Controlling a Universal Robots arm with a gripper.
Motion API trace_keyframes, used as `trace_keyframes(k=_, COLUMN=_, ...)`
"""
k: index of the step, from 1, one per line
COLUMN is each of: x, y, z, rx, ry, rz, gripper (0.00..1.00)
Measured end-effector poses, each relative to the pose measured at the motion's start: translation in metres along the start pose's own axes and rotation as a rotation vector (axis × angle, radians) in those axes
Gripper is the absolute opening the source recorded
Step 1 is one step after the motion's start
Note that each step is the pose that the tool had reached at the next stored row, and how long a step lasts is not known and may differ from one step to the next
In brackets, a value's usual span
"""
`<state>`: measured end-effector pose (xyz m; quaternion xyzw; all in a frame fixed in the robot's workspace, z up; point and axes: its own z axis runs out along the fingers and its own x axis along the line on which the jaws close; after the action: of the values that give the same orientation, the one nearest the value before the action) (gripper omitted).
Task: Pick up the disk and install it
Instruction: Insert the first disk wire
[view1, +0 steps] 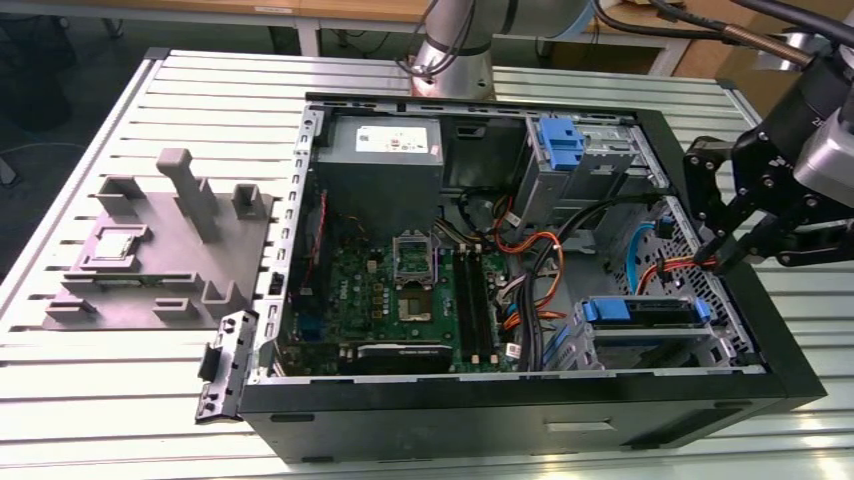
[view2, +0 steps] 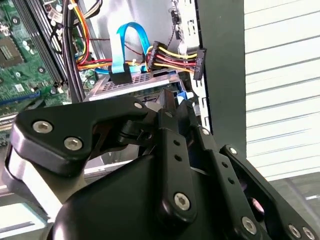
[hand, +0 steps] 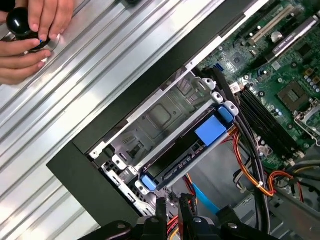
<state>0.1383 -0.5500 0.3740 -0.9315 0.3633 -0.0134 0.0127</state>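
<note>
The ribbed aluminium desk (view1: 107, 400) carries an open black computer case (view1: 534, 410). The silver-grey disk with blue rails (hand: 192, 145) sits in the drive cage (near the case's front corner). The black gripper (hand: 172, 210), fingers nearly together and empty, hovers beside it.

Arm base column (view1: 454, 45) is showing as a silver-grey metal cylinder with a darker band near the bottom. Wrist housing (view1: 827, 150) is appearing light grey and rounded, with black cables (view1: 747, 30) looping above it. Gripper (view1: 727, 245) is showing as matte black, built of flat linkage bars with angular edges. In the second wrist view, the gripper linkage (view2: 165, 165) is displaying silver hex-socket screws at its pivots, a bulky black body, and a light grey bracket (view2: 30, 185) beside it.
</note>
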Motion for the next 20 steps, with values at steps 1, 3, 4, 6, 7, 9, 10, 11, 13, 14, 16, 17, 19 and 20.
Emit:
trace_keyframes(k=1, x=0.0000, y=0.0000, z=0.0001, rx=0.0004, ry=-0.0004, rz=-0.015, gripper=0.24)
trace_keyframes(k=3, x=0.0000, y=0.0000, z=0.0005, rx=0.0011, ry=-0.0012, rz=-0.047, gripper=0.24)
trace_keyframes(k=4, x=0.0000, y=0.0000, z=0.0006, rx=0.0016, ry=-0.0014, rz=-0.061, gripper=0.24)
trace_keyframes(k=6, x=0.0001, y=-0.0001, z=0.0008, rx=0.0057, ry=-0.0012, rz=-0.083, gripper=0.24)
trace_keyframes(k=7, x=0.0001, y=0.0000, z=0.0008, rx=0.0091, ry=-0.0016, rz=-0.091, gripper=0.24)
trace_keyframes(k=9, x=0.0000, y=0.0000, z=0.0008, rx=0.0155, ry=-0.0008, rz=-0.107, gripper=0.24)
trace_keyframes(k=10, x=0.0000, y=0.0000, z=0.0009, rx=0.0176, ry=0.0011, rz=-0.116, gripper=0.24)
trace_keyframes(k=11, x=0.0000, y=0.0000, z=0.0009, rx=0.0194, ry=0.0030, rz=-0.123, gripper=0.24)
trace_keyframes(k=13, x=0.0001, y=0.0000, z=0.0012, rx=0.0224, ry=0.0060, rz=-0.135, gripper=0.24)
trace_keyframes(k=14, x=0.0001, y=0.0000, z=0.0014, rx=0.0237, ry=0.0070, rz=-0.145, gripper=0.24)
trace_keyframes(k=16, x=0.0001, y=0.0000, z=0.0016, rx=0.0252, ry=0.0070, rz=-0.168, gripper=0.24)
trace_keyframes(k=17, x=0.0001, y=-0.0001, z=0.0018, rx=0.0256, ry=0.0065, rz=-0.181, gripper=0.24)
trace_keyframes(k=19, x=0.0008, y=-0.0007, z=0.0021, rx=0.0260, ry=0.0057, rz=-0.197, gripper=0.25)
trace_keyframes(k=20, x=0.0014, y=-0.0013, z=0.0022, rx=0.0261, ry=0.0056, rz=-0.200, gripper=0.31)
